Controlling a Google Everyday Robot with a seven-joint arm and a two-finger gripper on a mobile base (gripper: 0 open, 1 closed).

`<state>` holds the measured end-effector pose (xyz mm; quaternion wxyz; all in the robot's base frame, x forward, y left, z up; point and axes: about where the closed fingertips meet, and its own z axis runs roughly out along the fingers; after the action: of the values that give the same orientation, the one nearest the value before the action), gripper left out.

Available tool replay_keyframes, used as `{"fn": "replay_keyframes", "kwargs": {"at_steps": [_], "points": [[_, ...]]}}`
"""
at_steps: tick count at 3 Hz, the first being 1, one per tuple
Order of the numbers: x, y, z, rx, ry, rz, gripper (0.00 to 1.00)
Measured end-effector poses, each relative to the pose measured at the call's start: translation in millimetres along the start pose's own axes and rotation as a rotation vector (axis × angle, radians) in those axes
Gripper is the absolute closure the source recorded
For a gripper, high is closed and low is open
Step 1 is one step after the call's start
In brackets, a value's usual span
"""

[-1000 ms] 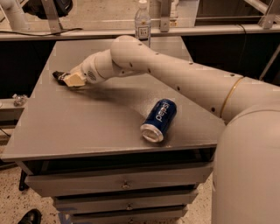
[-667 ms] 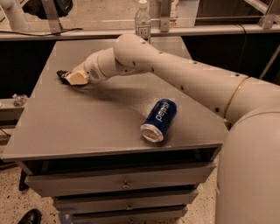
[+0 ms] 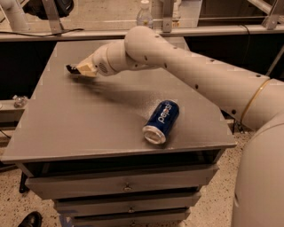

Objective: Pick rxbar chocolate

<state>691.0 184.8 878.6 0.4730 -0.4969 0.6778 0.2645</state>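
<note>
My gripper (image 3: 80, 70) is over the far left part of the grey table (image 3: 80, 128), at the end of the white arm that reaches in from the right. It is shut on the rxbar chocolate (image 3: 70, 68), a small dark flat bar. Only the bar's dark end sticks out to the left of the pale fingers (image 3: 86, 68). The bar is held a little above the tabletop, with a soft shadow beneath it.
A blue Pepsi can (image 3: 161, 121) lies on its side near the table's front right. A clear water bottle (image 3: 144, 13) stands on the table near its far edge. Drawers sit under the tabletop. A dark shoe (image 3: 30, 219) is on the floor at the lower left.
The gripper has moved up and slightly right with the dark bar in it, and the bar has left the tabletop. The can has not moved.
</note>
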Motion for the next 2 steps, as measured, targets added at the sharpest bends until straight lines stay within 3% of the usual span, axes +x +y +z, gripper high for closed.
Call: {"fn": "replay_keyframes", "kwargs": {"at_steps": [1,2], "points": [[-14,-8,-22,0.023,-0.032,-0.022,1.0],[-38,-15,-49,0.036,-0.107,-0.036,1.0]]}}
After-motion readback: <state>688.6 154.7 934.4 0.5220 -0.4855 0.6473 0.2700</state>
